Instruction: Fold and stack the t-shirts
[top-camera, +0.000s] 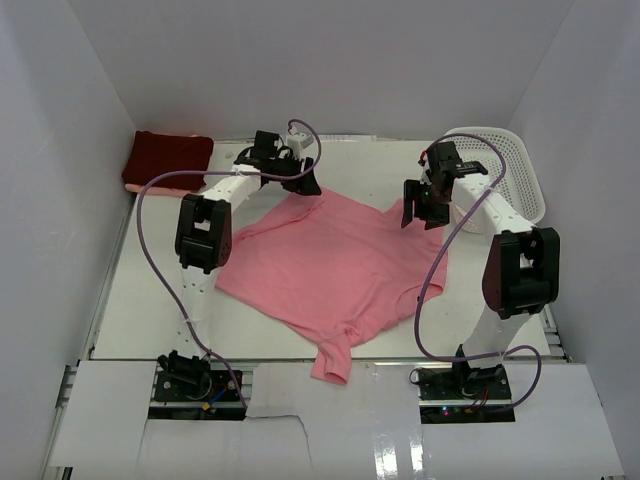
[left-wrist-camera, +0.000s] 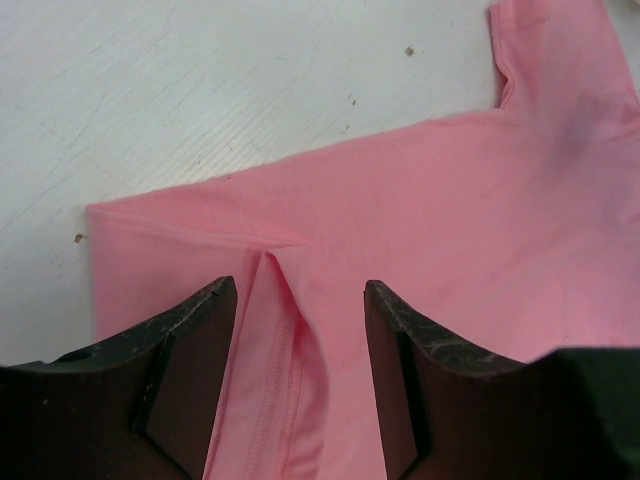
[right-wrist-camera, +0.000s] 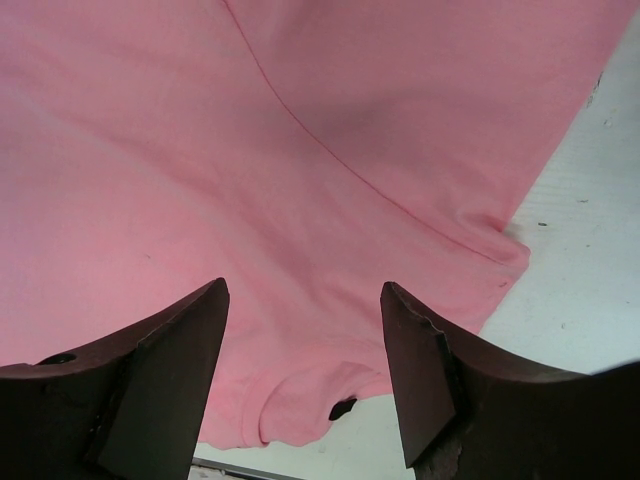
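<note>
The salmon pink t-shirt (top-camera: 330, 265) lies spread flat on the white table, one sleeve hanging over the near edge. The dark maroon t-shirt (top-camera: 167, 160) is a folded rectangle at the far left corner. My left gripper (top-camera: 305, 185) is open over the pink shirt's far corner; in the left wrist view its gripper (left-wrist-camera: 300, 310) straddles a hemmed fold of pink cloth (left-wrist-camera: 270, 330). My right gripper (top-camera: 417, 213) is open above the shirt's right corner; in the right wrist view the gripper (right-wrist-camera: 305, 320) has pink cloth (right-wrist-camera: 250, 150) between and below the jaws.
A white plastic mesh basket (top-camera: 505, 170) stands at the far right, just behind the right arm. White walls enclose the table on three sides. Purple cables loop off both arms.
</note>
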